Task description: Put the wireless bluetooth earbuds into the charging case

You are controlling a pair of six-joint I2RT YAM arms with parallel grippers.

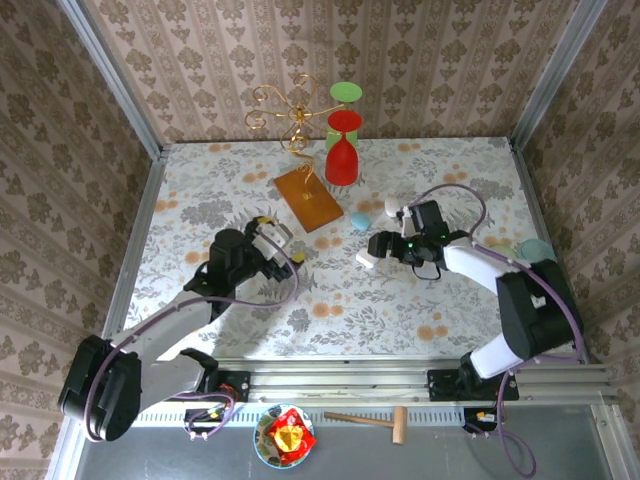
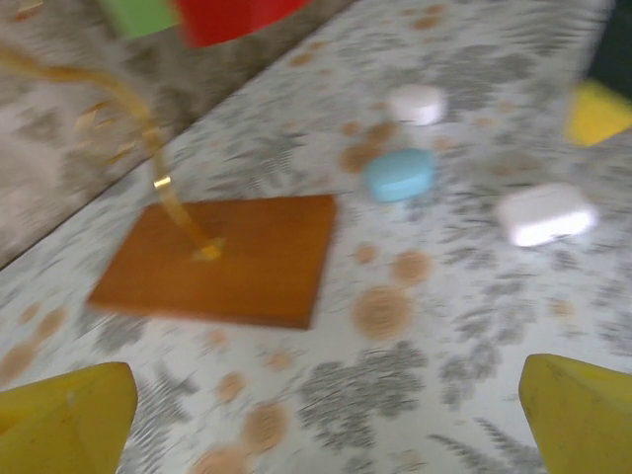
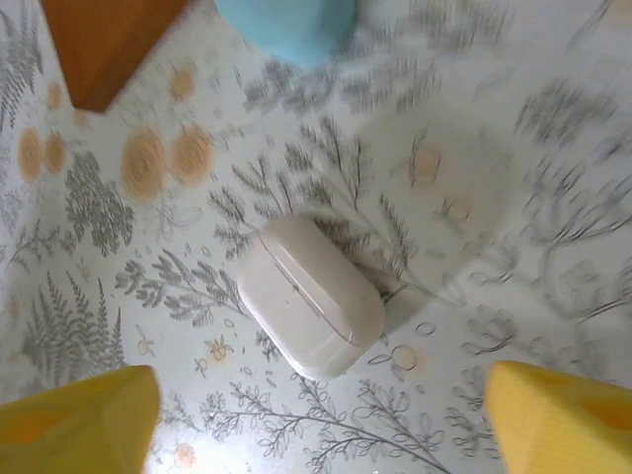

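A closed white charging case (image 3: 311,296) lies flat on the flowered tablecloth, just ahead of the gap between my right gripper's (image 3: 321,405) yellow fingers. The right gripper is open and touches nothing. From above, this case (image 1: 366,259) sits at the tip of the right gripper (image 1: 374,250). A light blue case (image 1: 359,219) and a second white case (image 1: 390,207) lie further back. My left gripper (image 1: 285,243) hovers open and empty near the wooden base. Its view shows the blue case (image 2: 400,174) and both white cases (image 2: 545,213) (image 2: 416,103). The earbuds are out of view.
A gold wire stand (image 1: 290,110) rises from an orange wooden base (image 1: 309,199) at the back centre, with a red goblet (image 1: 342,150) and a green one (image 1: 346,95) beside it. A teal object (image 1: 535,248) lies at the right edge. Walls enclose the table.
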